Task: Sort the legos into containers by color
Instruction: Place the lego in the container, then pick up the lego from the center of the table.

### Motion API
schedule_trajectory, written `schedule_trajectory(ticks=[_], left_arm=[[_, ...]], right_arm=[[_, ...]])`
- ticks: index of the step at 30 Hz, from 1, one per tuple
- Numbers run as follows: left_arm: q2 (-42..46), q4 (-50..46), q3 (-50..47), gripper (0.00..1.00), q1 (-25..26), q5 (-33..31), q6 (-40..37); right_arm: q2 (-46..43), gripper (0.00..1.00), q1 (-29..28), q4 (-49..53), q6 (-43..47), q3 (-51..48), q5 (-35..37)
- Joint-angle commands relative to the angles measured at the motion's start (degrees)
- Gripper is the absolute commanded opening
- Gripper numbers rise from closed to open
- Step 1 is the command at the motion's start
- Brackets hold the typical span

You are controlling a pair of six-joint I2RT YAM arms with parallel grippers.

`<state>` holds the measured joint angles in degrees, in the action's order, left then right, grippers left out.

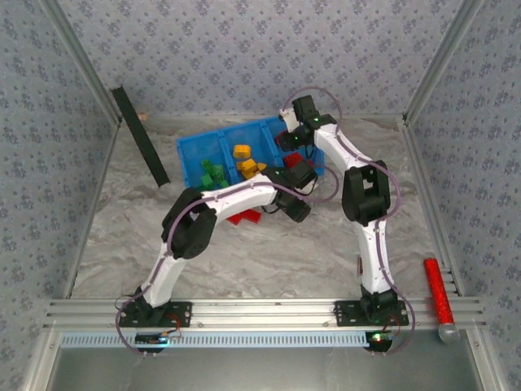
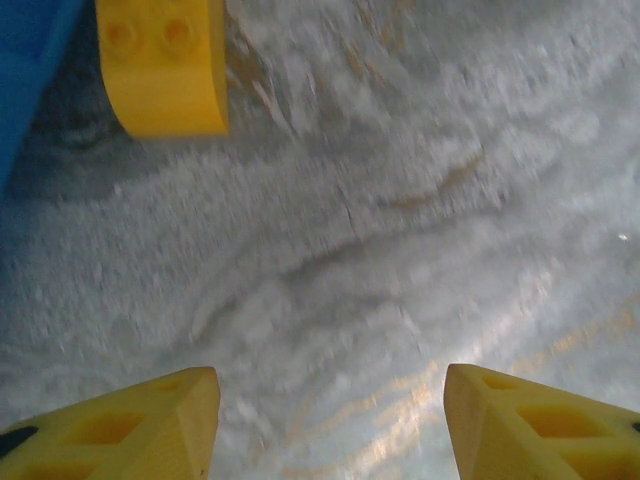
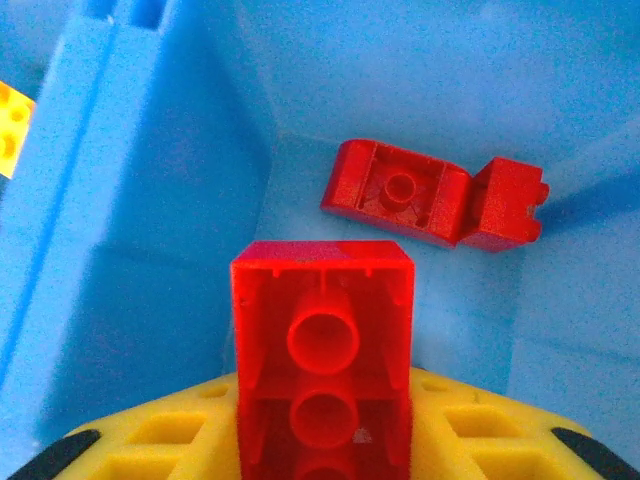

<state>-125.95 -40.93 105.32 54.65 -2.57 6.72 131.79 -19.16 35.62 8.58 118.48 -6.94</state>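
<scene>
Red lego (image 3: 322, 330) clamped in right hand (image 3: 322, 445) over bin compartment (image 3: 150, 250) | left hand (image 2: 330, 425) wide open, empty

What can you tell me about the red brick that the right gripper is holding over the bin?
The red brick looks like glossy plastic. It is rectangular, and its hollow underside faces the right wrist camera, showing thin walls and a row of round tubes. It stands between the yellow fingers of the right gripper, which grip its sides. It hangs within a blue compartment, clear of the two red bricks on the floor.
</scene>
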Motion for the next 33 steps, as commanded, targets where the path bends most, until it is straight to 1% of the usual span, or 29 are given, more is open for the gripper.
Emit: schedule_trajectory(ticks=[1, 5, 7, 10, 13, 16, 23, 30, 33], left_arm=[[-3.8, -0.6, 5.6, 0.62, -0.3, -3.7, -1.0], [-7.4, -1.7, 10.1, 0.63, -0.8, -5.2, -0.5], [-8.9, -2.4, 12.1, 0.64, -1.1, -6.8, -0.7], [-10.7, -3.4, 14.8, 0.65, -1.9, -8.5, -0.4], [-11.8, -3.7, 16.2, 0.65, -2.6, -8.6, 0.0], [-12.8, -3.8, 16.8, 0.65, -3.5, -7.7, 0.4], [-15.1, -2.6, 18.8, 0.66, -4.5, -5.4, -0.8], [-20.0, -5.0, 25.9, 0.67, -4.8, -2.0, -0.6], [-21.0, -5.2, 26.5, 0.67, -4.8, -1.4, 0.3]], right_arm=[[0.2, 0.46, 0.7, 1.5, 1.3, 1.0, -1.5], [-0.7, 0.54, 0.9, 1.6, 2.0, -0.3, -2.3], [-2.1, 0.54, 0.9, 1.0, 2.0, -2.0, -2.0], [-5.2, 0.56, 1.2, -0.3, 0.6, -4.9, -3.2], [-7.3, 0.57, 1.4, 3.4, -1.6, -3.5, -4.5], [-10.6, 0.58, 1.8, 5.6, -5.0, -4.0, -6.6], [-20.9, 0.61, 3.2, 3.9, -8.2, -11.3, -9.2], [-28.8, 0.62, 4.1, 4.3, -8.3, -18.6, -7.4], [-30.8, 0.63, 5.0, 4.5, -8.3, -21.0, -6.7]])
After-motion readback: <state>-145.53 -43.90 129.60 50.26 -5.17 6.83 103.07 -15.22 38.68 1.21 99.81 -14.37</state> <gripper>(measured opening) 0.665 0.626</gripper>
